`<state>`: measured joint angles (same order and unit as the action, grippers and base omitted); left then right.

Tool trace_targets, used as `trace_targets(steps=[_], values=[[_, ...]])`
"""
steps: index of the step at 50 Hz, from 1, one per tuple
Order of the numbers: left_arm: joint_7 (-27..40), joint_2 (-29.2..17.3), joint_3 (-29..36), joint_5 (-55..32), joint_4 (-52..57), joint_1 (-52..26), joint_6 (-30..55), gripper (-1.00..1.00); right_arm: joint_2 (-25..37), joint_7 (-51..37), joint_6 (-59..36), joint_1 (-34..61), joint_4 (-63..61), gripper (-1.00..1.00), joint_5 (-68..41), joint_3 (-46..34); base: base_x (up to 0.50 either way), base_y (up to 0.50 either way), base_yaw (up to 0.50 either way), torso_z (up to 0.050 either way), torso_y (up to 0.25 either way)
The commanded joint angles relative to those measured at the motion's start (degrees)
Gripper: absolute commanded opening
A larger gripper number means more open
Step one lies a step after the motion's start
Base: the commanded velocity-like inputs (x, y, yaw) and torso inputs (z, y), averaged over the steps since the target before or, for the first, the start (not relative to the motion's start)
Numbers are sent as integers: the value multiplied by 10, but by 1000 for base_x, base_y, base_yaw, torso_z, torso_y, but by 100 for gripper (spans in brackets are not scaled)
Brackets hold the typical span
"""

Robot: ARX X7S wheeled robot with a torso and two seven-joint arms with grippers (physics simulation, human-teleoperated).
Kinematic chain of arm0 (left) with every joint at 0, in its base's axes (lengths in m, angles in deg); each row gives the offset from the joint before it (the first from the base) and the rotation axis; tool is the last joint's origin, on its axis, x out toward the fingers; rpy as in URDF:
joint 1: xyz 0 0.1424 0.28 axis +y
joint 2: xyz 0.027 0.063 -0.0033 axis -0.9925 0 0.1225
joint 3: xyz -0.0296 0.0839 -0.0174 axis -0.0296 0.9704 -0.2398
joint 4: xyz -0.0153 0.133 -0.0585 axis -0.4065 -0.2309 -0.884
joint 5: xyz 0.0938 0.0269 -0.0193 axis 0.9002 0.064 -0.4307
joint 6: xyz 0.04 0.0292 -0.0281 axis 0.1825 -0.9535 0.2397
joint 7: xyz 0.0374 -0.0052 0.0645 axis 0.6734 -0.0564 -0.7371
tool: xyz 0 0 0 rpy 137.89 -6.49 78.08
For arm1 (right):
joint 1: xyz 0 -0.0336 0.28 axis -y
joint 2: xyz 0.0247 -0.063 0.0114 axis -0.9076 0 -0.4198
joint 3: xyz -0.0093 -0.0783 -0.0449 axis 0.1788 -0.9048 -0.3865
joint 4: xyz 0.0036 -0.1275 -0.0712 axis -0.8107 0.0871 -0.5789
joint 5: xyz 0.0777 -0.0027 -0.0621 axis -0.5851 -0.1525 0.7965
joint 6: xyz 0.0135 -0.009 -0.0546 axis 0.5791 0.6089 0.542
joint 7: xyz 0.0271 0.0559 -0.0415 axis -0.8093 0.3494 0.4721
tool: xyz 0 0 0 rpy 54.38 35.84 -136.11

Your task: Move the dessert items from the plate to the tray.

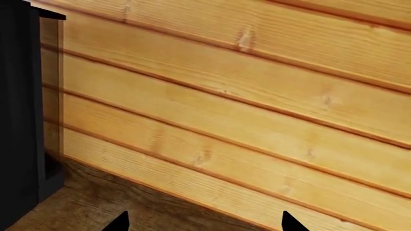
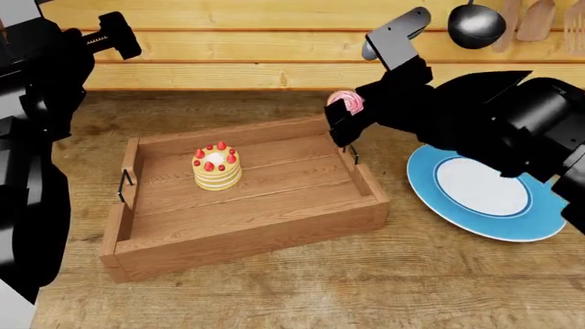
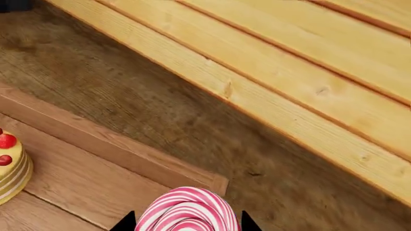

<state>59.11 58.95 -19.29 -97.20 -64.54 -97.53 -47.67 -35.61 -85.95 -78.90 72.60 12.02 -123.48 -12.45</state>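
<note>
The lollipop (image 3: 187, 211) sits right between my right gripper (image 3: 186, 222) fingertips, its pink-and-white swirl filling the gap between the two dark tips in my right wrist view, so those jaws are closed on it; the stick is hidden from me. From my head camera the same swirl shows as a small pink disc (image 2: 346, 101) at the front of my right gripper (image 2: 342, 116), held in the air over the far right corner of the tray (image 2: 246, 236), just above the black handle (image 2: 353, 156) on that short end. Below and a little further in, the layer cake (image 2: 216, 168) already stands upright on the tray floor, left of centre, strawberries on top; my right wrist camera catches only its edge (image 3: 11, 168) inside the tray wall (image 3: 109, 144). To my right, beside the tray and well apart from the cake, lies the blue-and-white plate (image 2: 457, 212), partly covered by my arm. My left gripper (image 1: 202, 224) shows only two dark tips spread well apart with nothing between them, hanging over the wooden tabletop (image 1: 96, 202) near the plank wall (image 1: 244, 110). Furthest back, a black ladle (image 2: 475, 26) and wooden utensils (image 2: 535, 17) hang on that wall.
</note>
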Motion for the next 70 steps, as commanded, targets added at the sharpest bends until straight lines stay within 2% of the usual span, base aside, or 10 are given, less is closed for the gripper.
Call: trace_targets(steps=[1,10,29,70], values=[[0,0,-1,0,-1,-1,-1,100,-70,28,16,-23,33,-100,30,-10,0,0,0,0,0],[3,0,-3,1,-5,-3,-2,100,-124,53,22,-34,93,-100,48,-20,0,0,0,0,0],[3,0,-6,4,-16,-8,-5,100,-167,78,39,-63,147,-100,67,-31,0,0,0,0,0],[6,1,-19,15,-19,-9,-6,100,-210,117,45,-102,223,-100,48,-9,0,0,0,0,0]])
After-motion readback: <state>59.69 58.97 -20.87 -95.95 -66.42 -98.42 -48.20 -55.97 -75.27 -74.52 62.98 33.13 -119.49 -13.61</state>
